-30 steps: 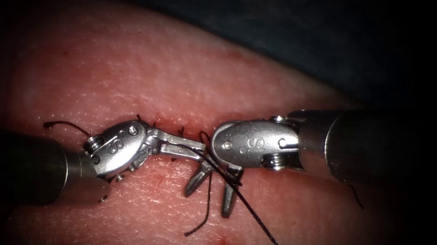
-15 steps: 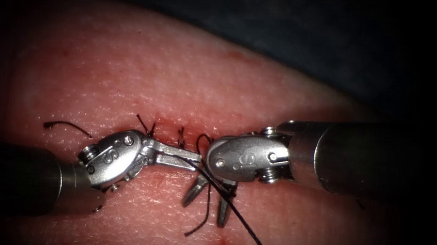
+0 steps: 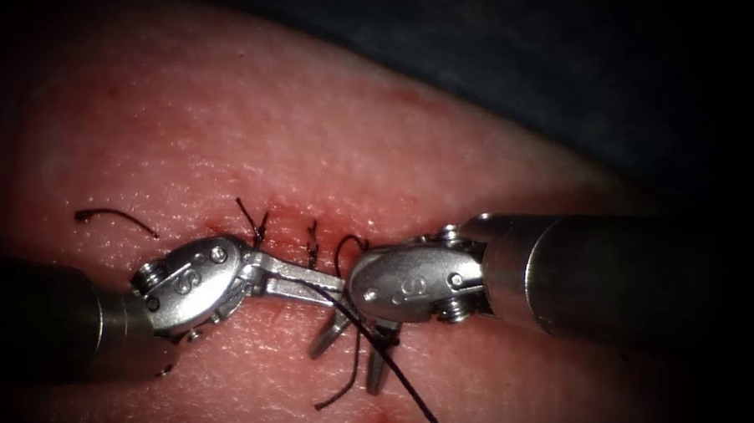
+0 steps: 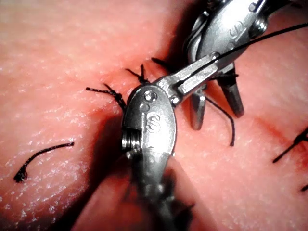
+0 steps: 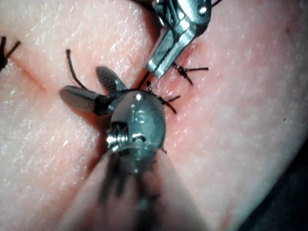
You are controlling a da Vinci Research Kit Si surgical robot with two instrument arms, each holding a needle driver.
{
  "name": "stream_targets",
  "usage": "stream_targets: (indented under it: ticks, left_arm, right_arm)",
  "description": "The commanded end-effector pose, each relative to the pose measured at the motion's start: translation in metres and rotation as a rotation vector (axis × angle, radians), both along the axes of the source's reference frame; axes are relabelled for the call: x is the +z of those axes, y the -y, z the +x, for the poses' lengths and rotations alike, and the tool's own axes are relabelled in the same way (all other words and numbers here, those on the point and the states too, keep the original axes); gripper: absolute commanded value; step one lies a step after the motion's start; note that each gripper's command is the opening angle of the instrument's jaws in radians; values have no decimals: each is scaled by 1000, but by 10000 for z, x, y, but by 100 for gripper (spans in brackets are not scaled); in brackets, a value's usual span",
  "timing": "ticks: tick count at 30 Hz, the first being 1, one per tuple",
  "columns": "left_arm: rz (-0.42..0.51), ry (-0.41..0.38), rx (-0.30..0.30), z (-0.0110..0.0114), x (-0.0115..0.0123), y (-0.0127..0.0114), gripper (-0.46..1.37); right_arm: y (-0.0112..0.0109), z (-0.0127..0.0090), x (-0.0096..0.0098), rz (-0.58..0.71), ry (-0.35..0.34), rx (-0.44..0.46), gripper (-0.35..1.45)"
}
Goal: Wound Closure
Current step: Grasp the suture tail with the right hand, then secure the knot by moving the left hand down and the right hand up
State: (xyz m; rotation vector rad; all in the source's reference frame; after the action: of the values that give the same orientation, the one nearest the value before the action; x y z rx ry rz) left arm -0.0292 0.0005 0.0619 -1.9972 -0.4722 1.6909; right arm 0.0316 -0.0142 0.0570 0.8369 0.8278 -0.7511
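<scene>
Both tools sit lower over the tissue than a second ago; the left pincer stays clamped on the thread, which runs off toward 5 o'clock. The right pincer hangs apart, points toward 6 o'clock, straddling a cut thread end, holding nothing; no needle is visible.

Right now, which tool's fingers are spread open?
The right tool: its fingers splay apart over the thread; the left tool's are closed on it.

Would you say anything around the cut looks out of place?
One stray cut end of thread lies loose on the tissue, left of the stitches. The left end effector is shut on the thread; the right end effector is open, holding nothing.
</scene>
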Motion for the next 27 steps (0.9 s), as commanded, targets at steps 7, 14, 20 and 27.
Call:
stream_targets:
  ticks: [7, 14, 20, 27]
  left_arm:
    - [0, 5, 6, 3, 0, -1, -35]
    - [0, 5, 6, 3, 0, -2, -35]
    - [0, 5, 6, 3, 0, -2, -35]
    - [-1, 5, 8, 3, -1, 3, -35]
  right_arm:
    - [16, 1, 10, -66, 19, -22, 42]
    - [20, -1, 6, -117, -13, -99, -35]
    - [-2, -6, -2, -107, -32, -62, -35]
    - [-9, -7, -5, -58, -76, -19, -35]
